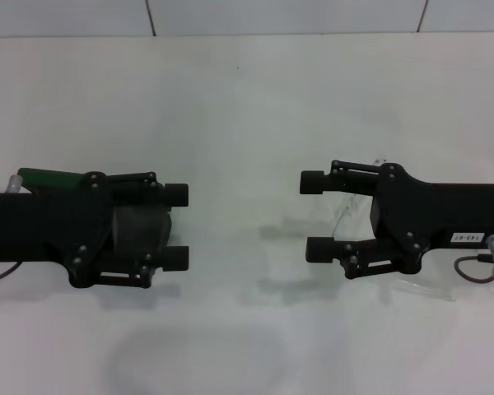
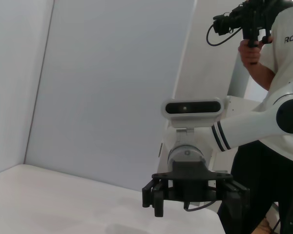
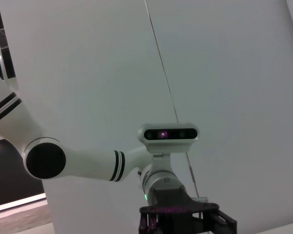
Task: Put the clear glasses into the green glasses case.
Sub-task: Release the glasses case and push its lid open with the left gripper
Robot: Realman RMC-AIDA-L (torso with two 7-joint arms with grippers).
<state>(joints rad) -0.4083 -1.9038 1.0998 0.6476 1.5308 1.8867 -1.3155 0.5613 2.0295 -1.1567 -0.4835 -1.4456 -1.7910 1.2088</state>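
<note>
Most of the green glasses case is hidden under my left arm at the table's left; only a green edge shows behind the arm. My left gripper hovers there, open and holding nothing, fingers pointing toward the middle. The clear glasses lie on the table at the right, largely covered by my right gripper. It is open above them, and a thin clear temple arm shows near its wrist. The left wrist view shows the right gripper from the front, jaws spread.
The white table runs back to a pale wall. Between the two grippers is bare tabletop. A person holding a camera stands behind the robot's body in the left wrist view.
</note>
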